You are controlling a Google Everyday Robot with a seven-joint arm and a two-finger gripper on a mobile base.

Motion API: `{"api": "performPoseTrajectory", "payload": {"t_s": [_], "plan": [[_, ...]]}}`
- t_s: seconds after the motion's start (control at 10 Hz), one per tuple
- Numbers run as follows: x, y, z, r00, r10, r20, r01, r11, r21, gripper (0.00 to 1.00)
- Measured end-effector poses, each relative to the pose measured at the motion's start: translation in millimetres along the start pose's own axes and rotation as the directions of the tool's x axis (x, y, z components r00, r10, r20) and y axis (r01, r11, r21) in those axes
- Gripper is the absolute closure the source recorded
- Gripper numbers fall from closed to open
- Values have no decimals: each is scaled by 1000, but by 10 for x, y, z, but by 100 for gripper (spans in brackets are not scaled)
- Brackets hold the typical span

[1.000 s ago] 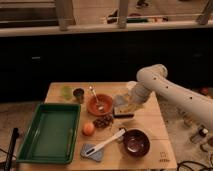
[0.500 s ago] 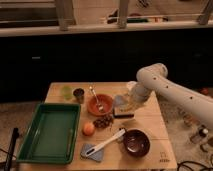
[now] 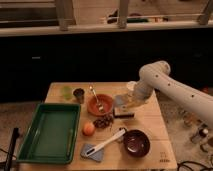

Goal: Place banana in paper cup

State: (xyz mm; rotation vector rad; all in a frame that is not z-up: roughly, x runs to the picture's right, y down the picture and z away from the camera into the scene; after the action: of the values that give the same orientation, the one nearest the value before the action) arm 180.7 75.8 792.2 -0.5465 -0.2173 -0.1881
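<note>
A wooden bench (image 3: 152, 127) is standing before dark cabinets. The end effector (image 3: 126, 103) is hovering at the banana (image 3: 131, 105), just in front of the paper cup (image 3: 131, 86); I cannot tell its grip. The banana is probably light, soft and easily bruised, so gripping mid-length looks best.

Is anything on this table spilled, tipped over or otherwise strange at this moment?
Nothing stands out. The dark metal cup and orange bowl stand upright, no spill shows, and the gripper hangs low over the table, right of that bowl.
</note>
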Motion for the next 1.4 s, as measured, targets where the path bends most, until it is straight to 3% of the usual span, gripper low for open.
{"api": "performPoseTrajectory", "payload": {"t_s": [0.4, 1.4], "plan": [[106, -90, 22, 1000, 8, -7, -8, 1000, 1, 100], [461, -469, -130, 999, 11, -35, -9, 998, 67, 100]]}}
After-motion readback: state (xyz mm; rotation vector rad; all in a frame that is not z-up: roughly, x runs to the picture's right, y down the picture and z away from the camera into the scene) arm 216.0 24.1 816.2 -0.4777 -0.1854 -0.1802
